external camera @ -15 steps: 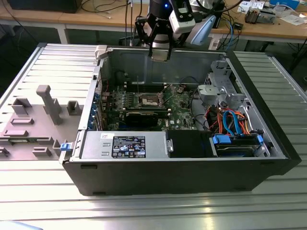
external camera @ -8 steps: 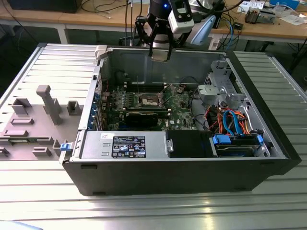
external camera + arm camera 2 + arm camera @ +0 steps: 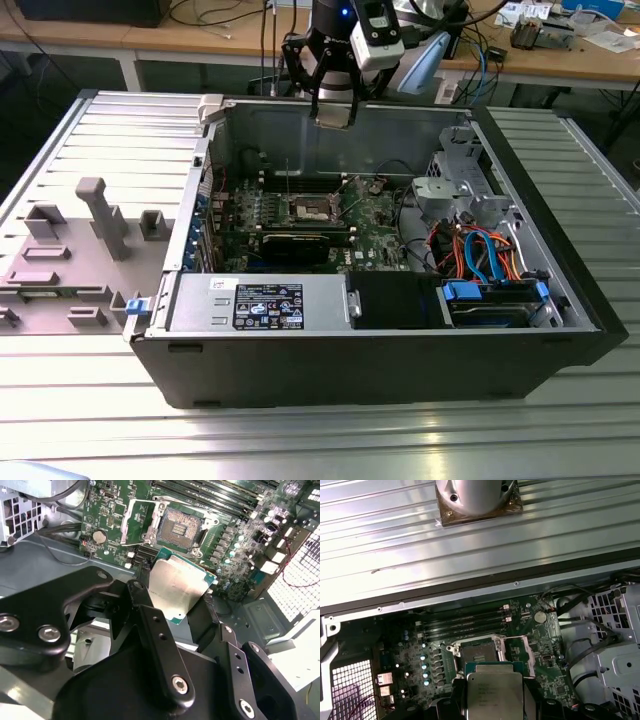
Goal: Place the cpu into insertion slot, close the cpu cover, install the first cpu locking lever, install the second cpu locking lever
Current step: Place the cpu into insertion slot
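Step one of four here, the placing. The gripper (image 3: 176, 591) is pinching the cpu (image 3: 182, 580) by two opposite edges, metal top facing the second wrist view, and nothing is going into the slot (image 3: 177, 527) yet.

In the exterior view the arm is hanging over the far wall of the case (image 3: 380, 355), well above the board (image 3: 102, 510). The slot is sitting open about mid-board, toward the far side. The cover (image 3: 137, 522) is flipped up and lying just beside it, so the dark centre is showing bare.

My guess at what seating it is calling for: squaring the chip's edges to the slot's rim, getting it dead centre overhead, then going straight down and flat. The cover is standing right at the slot's edge, so a skewed or tilted approach is risking a snag there.

Counting:
- one gripper
- one cpu
- one slot
- one cover
- one coin cell (image 3: 100, 536) on the board, near the cover

Levers: thin wire bits are running along the slot's rim, but I'm not managing to count them for sure.
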{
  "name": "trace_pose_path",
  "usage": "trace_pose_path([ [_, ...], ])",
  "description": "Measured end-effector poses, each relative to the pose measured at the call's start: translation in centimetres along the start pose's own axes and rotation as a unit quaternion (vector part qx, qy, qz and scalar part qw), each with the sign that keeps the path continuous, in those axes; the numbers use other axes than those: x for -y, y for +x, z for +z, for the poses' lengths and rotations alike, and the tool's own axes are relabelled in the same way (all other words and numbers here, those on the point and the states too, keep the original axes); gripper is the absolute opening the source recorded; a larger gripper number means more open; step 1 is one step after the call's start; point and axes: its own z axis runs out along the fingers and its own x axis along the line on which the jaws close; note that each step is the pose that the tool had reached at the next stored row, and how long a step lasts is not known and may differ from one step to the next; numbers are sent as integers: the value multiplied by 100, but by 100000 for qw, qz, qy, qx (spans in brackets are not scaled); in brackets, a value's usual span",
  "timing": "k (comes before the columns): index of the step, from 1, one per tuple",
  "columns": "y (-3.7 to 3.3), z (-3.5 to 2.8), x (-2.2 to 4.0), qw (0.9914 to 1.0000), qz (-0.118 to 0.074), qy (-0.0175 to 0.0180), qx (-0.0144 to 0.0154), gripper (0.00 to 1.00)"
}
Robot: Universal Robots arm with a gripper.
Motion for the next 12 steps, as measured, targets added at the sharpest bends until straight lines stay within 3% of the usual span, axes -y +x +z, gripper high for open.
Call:
trace_pose_path([
  [4, 0, 0, 0, 99965, 2617, -46, 231, 55],
  [12, 0, -1, 0, 99960, 2801, -47, 251, 55],
])
